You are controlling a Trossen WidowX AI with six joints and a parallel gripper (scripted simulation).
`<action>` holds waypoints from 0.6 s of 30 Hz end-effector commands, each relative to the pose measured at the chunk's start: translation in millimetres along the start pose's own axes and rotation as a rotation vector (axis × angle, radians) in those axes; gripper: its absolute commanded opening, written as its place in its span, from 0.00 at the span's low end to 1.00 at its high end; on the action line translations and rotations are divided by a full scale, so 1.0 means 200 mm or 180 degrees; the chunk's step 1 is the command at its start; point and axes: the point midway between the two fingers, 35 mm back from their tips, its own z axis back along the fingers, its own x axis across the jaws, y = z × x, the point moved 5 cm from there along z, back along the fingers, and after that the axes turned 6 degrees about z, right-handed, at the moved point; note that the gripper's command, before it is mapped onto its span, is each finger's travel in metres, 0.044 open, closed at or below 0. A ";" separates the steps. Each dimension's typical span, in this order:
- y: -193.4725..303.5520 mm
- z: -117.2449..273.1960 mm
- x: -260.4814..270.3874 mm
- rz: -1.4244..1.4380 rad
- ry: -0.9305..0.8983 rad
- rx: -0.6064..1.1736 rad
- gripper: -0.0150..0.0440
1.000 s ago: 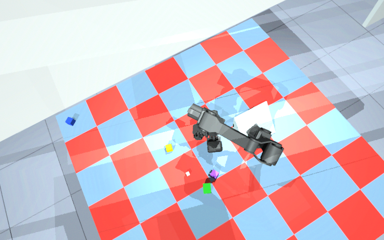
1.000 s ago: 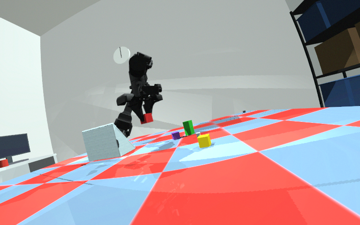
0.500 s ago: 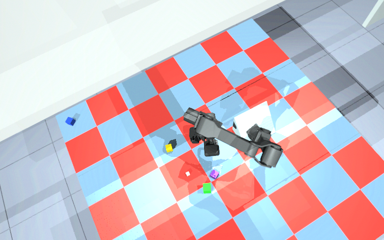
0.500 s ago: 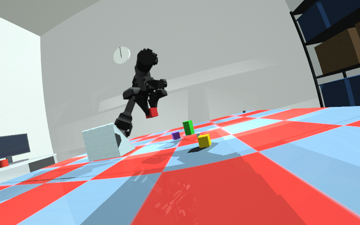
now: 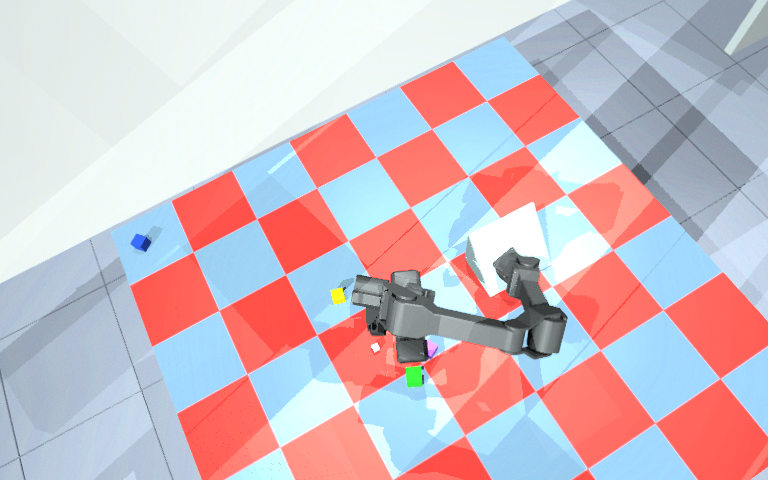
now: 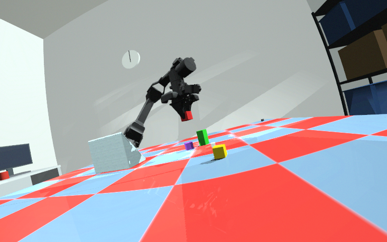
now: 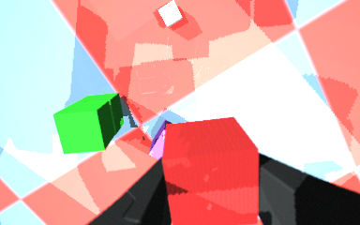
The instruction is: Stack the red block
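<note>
While the arm hangs high over the checkered bench (image 6: 285, 142), the tool (image 6: 186, 113) points down with its jaws partly closed on the red block (image 6: 187, 115), which sits square between them and well off the surface. From where I stand, the green tower (image 6: 202, 136) is lower and a little to the right of the block, upright, its long axis vertical, standing on the bench with nothing touching it. Through the wrist camera the tower (image 7: 86, 123) shows off to the left of the block (image 7: 211, 169), so the block is not yet over it; I judge the next move has to carry the tool sideways toward the tower before any descent. From above, the tower's top (image 5: 414, 375) shows just clear of the wrist, near the purple cube (image 5: 431, 348) that peeks out beside the arm. The block looks roughly cubic, so it has no long axis to speak of; what matters is that its faces line up with the tower's top, and in the wrist view the two seem turned somewhat relative to each other, though I cannot tell by how much. A yellow cube (image 6: 219, 151) and a small white one (image 5: 374, 348) lie near but apart from the tower.
</note>
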 end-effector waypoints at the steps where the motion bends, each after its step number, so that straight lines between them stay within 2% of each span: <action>1: -0.03 0.01 0.15 0.0011 -0.0042 -0.0031 0.25; 9: -0.05 -0.02 0.43 0.0027 -0.0147 0.0000 0.25; 13: -0.05 -0.02 0.43 0.0029 -0.0146 0.0005 0.25; 18: -0.05 -0.12 0.44 0.0051 -0.0052 0.0075 0.25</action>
